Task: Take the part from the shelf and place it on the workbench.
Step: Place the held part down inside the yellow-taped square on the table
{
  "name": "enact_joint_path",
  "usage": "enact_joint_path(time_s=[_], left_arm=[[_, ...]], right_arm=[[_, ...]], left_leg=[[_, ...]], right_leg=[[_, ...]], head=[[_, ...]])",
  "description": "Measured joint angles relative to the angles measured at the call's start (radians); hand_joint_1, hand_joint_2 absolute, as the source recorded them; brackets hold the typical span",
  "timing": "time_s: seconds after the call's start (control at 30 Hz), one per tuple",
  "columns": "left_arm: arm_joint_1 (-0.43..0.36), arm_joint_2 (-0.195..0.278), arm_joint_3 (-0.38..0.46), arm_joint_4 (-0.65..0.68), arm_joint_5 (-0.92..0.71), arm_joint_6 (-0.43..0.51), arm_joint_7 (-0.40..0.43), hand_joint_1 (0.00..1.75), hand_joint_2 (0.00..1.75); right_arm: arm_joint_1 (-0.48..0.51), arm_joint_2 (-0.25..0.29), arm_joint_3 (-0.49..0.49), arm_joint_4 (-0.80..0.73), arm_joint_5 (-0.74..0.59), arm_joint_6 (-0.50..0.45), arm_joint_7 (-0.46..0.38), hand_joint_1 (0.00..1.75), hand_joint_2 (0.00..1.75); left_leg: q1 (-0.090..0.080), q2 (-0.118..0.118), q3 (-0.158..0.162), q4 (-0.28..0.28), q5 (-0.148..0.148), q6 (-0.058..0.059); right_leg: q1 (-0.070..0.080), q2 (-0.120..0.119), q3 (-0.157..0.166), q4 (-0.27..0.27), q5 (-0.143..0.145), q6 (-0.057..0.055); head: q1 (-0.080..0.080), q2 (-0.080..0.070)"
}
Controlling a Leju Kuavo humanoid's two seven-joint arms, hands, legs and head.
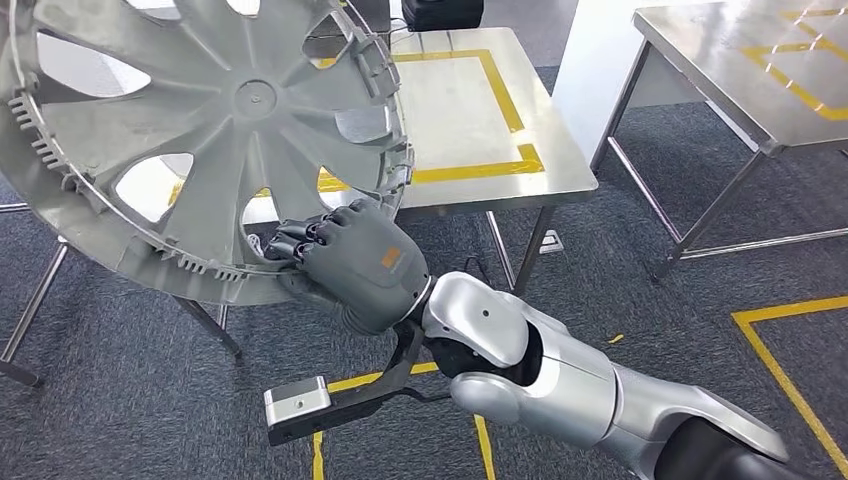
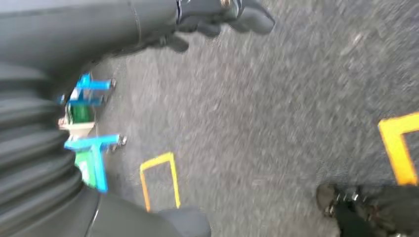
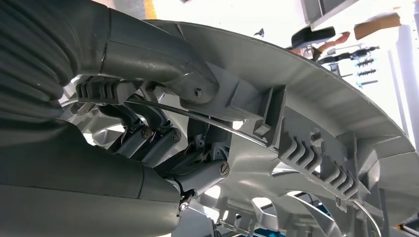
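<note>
The part, a large grey plastic wheel cover with spokes and open slots around a round hub, was held up in the air, tilted, with its ribbed inner face toward the head camera. It hung in front of the near edge of the steel workbench and hid the left portion of the bench top; whether any of its rim touched the bench could not be told. A thin wire ring ran along the clips just inside its rim.

The right hand gripped the cover at its lower rim, the dark fingers curled over the edge and the thumb pressed on the other side. From the right wrist, the thick grey thumb lay across the rim's outer band while the darker fingers were tucked in behind the clips and wire. The silver right arm reached in from the lower right.

The left hand hung over grey carpet, its dark fingers loosely bent with nothing in them; the view was blurred.

Yellow tape marked a rectangle on the bench top. A second steel table with yellow tape stood well apart to the right, and yellow lines crossed the carpet
</note>
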Motion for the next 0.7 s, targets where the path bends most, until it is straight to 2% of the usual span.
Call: enact_joint_path(time_s=[0.07,0.1,0.17,0.27,0.3,0.33,0.37,0.4,0.43,0.5,0.6,0.63,0.67,0.7], left_arm=[[-0.001,0.0,0.0,0.0,-0.001,0.0,0.0,0.0,1.75],[-0.001,0.001,0.0,0.0,-0.002,0.0,0.0,0.0,1.75],[-0.002,0.002,0.0,-0.001,-0.003,-0.001,-0.001,0.0,1.75],[-0.004,0.002,0.0,-0.001,-0.006,-0.002,-0.001,0.0,1.75],[-0.004,0.002,0.0,-0.001,-0.007,-0.002,0.0,0.0,1.75],[-0.003,0.003,0.0,0.0,-0.007,-0.003,0.002,0.0,1.75],[-0.002,0.004,0.0,0.0,-0.008,-0.003,0.003,0.0,1.75],[-0.002,0.004,0.0,0.0,-0.009,-0.003,0.003,0.0,1.75],[-0.001,0.005,0.0,0.0,-0.01,-0.003,0.003,0.0,1.75],[-0.002,0.005,0.0,0.001,-0.011,-0.005,0.003,0.0,1.75],[-0.005,0.005,0.0,0.0,-0.013,-0.007,0.004,0.0,1.75],[-0.005,0.004,0.0,0.0,-0.013,-0.007,0.005,0.0,1.75],[-0.005,0.004,0.0,0.0,-0.014,-0.007,0.005,0.0,1.75],[-0.007,0.004,0.0,0.0,-0.014,-0.007,0.005,0.0,1.75]], right_arm=[[-0.001,-0.001,0.001,0.001,0.0,-0.002,0.001,1.75,1.75],[-0.001,-0.001,0.001,0.001,0.0,-0.003,0.002,1.75,1.75],[-0.001,-0.002,0.001,0.003,0.0,-0.006,0.004,1.75,1.75],[0.001,-0.003,0.003,0.005,0.001,-0.01,0.001,1.75,1.75],[0.003,-0.004,0.004,0.005,0.001,-0.011,0.0,1.75,1.75],[0.004,-0.004,0.004,0.005,0.001,-0.012,0.0,1.75,1.75],[0.005,-0.005,0.004,0.006,0.001,-0.013,0.002,1.75,1.75],[0.006,-0.005,0.004,0.006,0.001,-0.013,0.003,1.75,1.75],[0.005,-0.006,0.004,0.007,0.001,-0.013,0.003,1.75,1.75],[0.003,-0.006,0.005,0.007,0.002,-0.014,0.001,1.75,1.75],[-0.001,-0.006,0.005,0.008,0.002,-0.015,0.001,1.75,1.75],[-0.001,-0.006,0.005,0.008,0.001,-0.015,0.002,1.75,1.75],[-0.002,-0.007,0.005,0.008,0.001,-0.015,0.003,1.75,1.75],[-0.003,-0.007,0.005,0.008,0.001,-0.015,0.003,1.75,1.75]], left_leg=[[0.0,0.0,0.005,0.005,-0.001,-0.015],[0.001,0.001,0.007,0.011,-0.002,-0.021],[0.002,0.004,-0.011,0.06,-0.015,-0.031],[0.009,0.006,-0.119,0.225,-0.075,-0.047],[0.011,0.007,-0.149,0.258,-0.087,-0.051],[0.013,0.007,-0.164,0.259,-0.081,-0.053],[0.014,0.008,-0.161,0.225,-0.055,-0.054],[0.015,0.009,-0.145,0.164,-0.011,-0.054],[0.016,0.011,-0.126,0.094,0.037,-0.053],[0.014,0.016,-0.099,0.007,0.083,-0.042],[0.011,0.014,-0.084,-0.004,0.076,-0.013],[0.012,0.012,-0.077,-0.005,0.072,-0.005],[0.012,0.011,-0.07,-0.006,0.067,0.002],[0.013,0.01,-0.062,-0.007,0.062,0.007]], right_leg=[[0.0,0.001,0.013,-0.016,-0.009,-0.007],[-0.002,0.0,0.024,-0.022,-0.003,-0.012],[-0.009,0.0,0.045,-0.028,-0.005,-0.021],[-0.013,0.0,0.063,-0.03,-0.022,-0.026],[-0.013,0.001,0.07,-0.03,-0.029,-0.024],[-0.014,0.002,0.08,-0.029,-0.037,-0.022],[-0.016,0.002,0.091,-0.029,-0.046,-0.019],[-0.018,0.002,0.104,-0.028,-0.057,-0.015],[-0.019,0.002,0.116,-0.026,-0.068,-0.01],[-0.018,0.002,0.129,-0.025,-0.086,0.002],[-0.016,0.002,0.134,-0.013,-0.094,0.022],[-0.017,0.001,0.126,0.008,-0.092,0.026],[-0.018,0.001,0.106,0.044,-0.094,0.029],[-0.019,0.0,0.072,0.096,-0.103,0.033]], head=[[0.0,0.0],[0.0,0.0],[-0.003,0.0],[-0.008,0.0],[-0.008,0.0],[-0.008,0.0],[-0.008,0.0],[-0.008,0.0],[-0.008,0.0],[-0.009,0.0],[-0.01,0.0],[-0.009,0.0],[-0.008,0.0],[-0.007,0.0]])
